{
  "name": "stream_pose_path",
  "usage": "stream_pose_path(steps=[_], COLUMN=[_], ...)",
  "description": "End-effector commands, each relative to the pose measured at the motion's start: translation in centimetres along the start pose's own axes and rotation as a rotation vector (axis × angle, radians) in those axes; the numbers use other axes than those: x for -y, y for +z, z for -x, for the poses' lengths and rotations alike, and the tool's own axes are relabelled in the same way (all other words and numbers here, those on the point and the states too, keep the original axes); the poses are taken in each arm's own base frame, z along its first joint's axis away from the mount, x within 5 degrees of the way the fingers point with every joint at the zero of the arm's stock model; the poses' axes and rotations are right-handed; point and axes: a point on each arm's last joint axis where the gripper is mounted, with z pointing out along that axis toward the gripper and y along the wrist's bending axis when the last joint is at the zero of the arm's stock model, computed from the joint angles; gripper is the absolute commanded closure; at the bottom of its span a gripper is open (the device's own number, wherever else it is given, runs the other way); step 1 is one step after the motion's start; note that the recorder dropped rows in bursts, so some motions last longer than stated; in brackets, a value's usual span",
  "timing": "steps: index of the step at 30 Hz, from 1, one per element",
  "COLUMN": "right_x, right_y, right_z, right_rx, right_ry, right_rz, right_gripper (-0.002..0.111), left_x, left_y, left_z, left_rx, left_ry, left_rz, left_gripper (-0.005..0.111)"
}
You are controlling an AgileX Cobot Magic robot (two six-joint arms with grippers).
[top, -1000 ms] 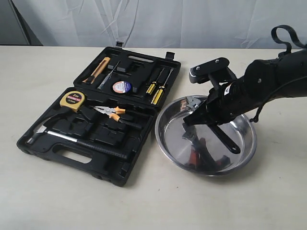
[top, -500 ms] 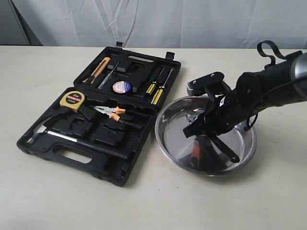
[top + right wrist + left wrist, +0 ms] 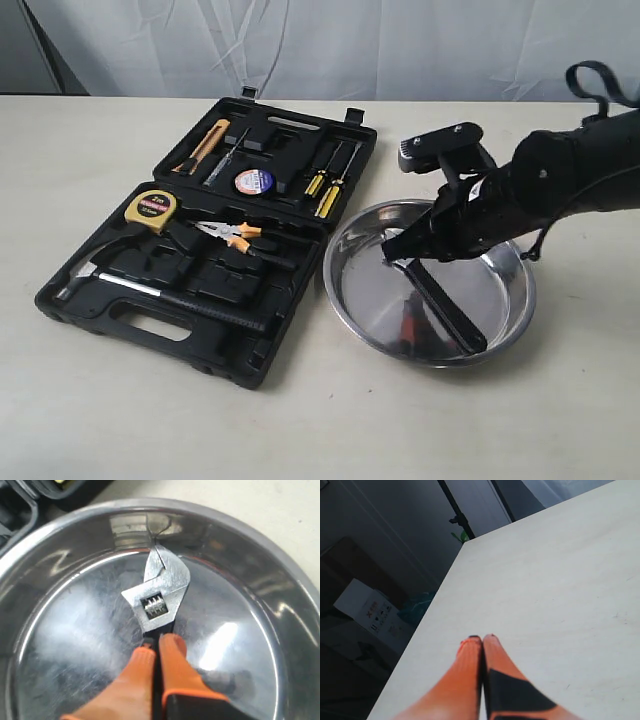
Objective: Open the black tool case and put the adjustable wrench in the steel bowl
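The adjustable wrench (image 3: 160, 592) has a shiny silver head and a black handle (image 3: 447, 308). My right gripper (image 3: 158, 641) is shut on nothing, just above the wrench. The wrench lies released inside the steel bowl (image 3: 70, 630), with the head near the flat bottom. In the exterior view the right gripper (image 3: 397, 257) is over the bowl's (image 3: 330, 285) middle and the handle slants down toward the near right rim. The black tool case (image 3: 290, 262) lies open to the bowl's left. My left gripper (image 3: 482, 640) is shut and empty over bare table, out of the exterior view.
The open case holds a hammer (image 3: 150, 290), orange-handled pliers (image 3: 236, 235), a yellow tape measure (image 3: 152, 206), a roll of tape (image 3: 254, 181) and screwdrivers (image 3: 325, 185). The table edge (image 3: 427, 625) runs beside the left gripper, with dark floor beyond.
The right arm dipped into the bowl and came back up a little. The wrench handle now slants lower, toward the bowl's near right rim.
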Motion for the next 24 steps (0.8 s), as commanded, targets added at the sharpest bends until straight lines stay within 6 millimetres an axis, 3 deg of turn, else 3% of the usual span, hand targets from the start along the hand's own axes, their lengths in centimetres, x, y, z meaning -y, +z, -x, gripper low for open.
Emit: stream_pose_path(steps=[1, 4, 6, 17, 24], right_x=[-0.1, -0.6, -0.8, -0.6, -0.4], right_y=[-4.7, -8.0, -9.4, -11.1, -16.3], right_z=[-2.7, -5.7, -6.1, -5.5, -5.2], right_rx=[0.107, 0.151, 0.173, 0.289, 0.526], right_ry=[0.057, 0.225, 0.235, 0.208, 0.083], right_rz=[-0.007, 0.038, 0.058, 0.04, -0.005], right_gripper=[0.108, 0.108, 0.108, 0.108, 0.108], left_x=[0.0, 0.0, 0.0, 0.1, 0.1], left_y=[0.0, 0.0, 0.0, 0.0, 0.0], left_z=[0.1, 0.1, 0.1, 0.1, 0.1], left_rx=[0.003, 0.003, 0.003, 0.007, 0.007], left_ry=[0.0, 0.0, 0.0, 0.0, 0.0], left_rz=[-0.009, -0.009, -0.009, -0.01, -0.01], left_gripper=[0.106, 0.106, 0.106, 0.106, 0.106])
